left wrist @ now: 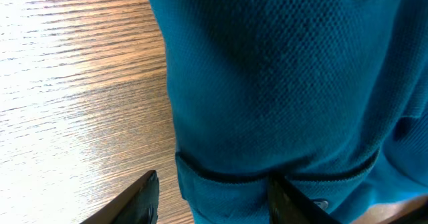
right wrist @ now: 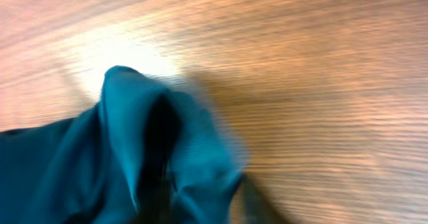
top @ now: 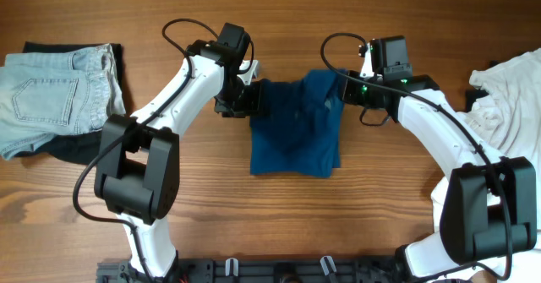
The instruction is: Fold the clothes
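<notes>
The dark blue polo shirt [top: 294, 135] lies partly folded at the table's middle. My left gripper [top: 245, 97] is at its top left corner. In the left wrist view the fingers [left wrist: 217, 200] stand wide apart around a hemmed sleeve edge [left wrist: 227, 184]; the left finger does not touch the cloth. My right gripper [top: 348, 93] is at the shirt's top right corner. The blurred right wrist view shows blue cloth [right wrist: 127, 137] bunched up in a peak around the fingers [right wrist: 200, 197], which are opening.
Pale denim [top: 51, 97] lies over a black garment [top: 84, 148] at the far left. A white garment [top: 507, 97] lies at the far right edge. Bare wooden tabletop [top: 296, 224] lies in front of the shirt.
</notes>
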{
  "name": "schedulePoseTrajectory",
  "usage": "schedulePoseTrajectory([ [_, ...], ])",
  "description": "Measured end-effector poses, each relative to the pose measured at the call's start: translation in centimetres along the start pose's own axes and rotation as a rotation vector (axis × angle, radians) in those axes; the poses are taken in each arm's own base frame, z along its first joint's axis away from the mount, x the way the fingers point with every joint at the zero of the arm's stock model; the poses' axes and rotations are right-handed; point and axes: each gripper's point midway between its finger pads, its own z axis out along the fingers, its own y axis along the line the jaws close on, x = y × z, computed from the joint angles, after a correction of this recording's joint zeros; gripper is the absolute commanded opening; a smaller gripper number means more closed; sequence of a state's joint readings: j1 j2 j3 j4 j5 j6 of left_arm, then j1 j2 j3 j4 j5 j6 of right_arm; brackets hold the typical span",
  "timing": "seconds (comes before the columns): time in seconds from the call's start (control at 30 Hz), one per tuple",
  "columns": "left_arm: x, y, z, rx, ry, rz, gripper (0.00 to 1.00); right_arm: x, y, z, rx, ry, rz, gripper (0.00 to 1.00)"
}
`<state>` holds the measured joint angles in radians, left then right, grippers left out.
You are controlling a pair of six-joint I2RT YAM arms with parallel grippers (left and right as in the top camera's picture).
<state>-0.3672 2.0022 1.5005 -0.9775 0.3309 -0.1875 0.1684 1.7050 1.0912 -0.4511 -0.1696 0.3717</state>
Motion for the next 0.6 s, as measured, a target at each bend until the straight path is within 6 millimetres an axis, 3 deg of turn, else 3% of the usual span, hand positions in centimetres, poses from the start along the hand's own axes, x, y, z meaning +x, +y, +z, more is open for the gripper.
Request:
schedulePoseTrajectory([
  [0.13,0.2,0.1,0.0,-0.003,0.009,0.000,0.56,2.8,-3.1,-0.5,0.149,0.108,0.030,0.63],
  [0.23,0.3,0.1,0.0,-0.004,0.013,-0.001,0.57,4.5,-4.1,-1.0,0.147,0.193,0.033,0.67],
  [0.47,0.2,0.1,0.0,-0.007,0.009,0.001,0.60,6.5,1.3,-1.7,-0.213,0.297,-0.156,0.72],
  [0.5,0.2,0.1,0.0,-0.006,0.008,0.001,0.60,6.6,1.7,-1.8,-0.241,0.300,-0.167,0.71],
  [0.53,0.2,0.1,0.0,-0.007,0.007,0.002,0.60,6.7,2.0,-1.9,-0.264,0.301,-0.177,0.63],
  [0.6,0.1,0.1,0.0,-0.005,0.002,0.004,0.59,6.8,2.5,-2.0,-0.293,0.300,-0.195,0.40],
])
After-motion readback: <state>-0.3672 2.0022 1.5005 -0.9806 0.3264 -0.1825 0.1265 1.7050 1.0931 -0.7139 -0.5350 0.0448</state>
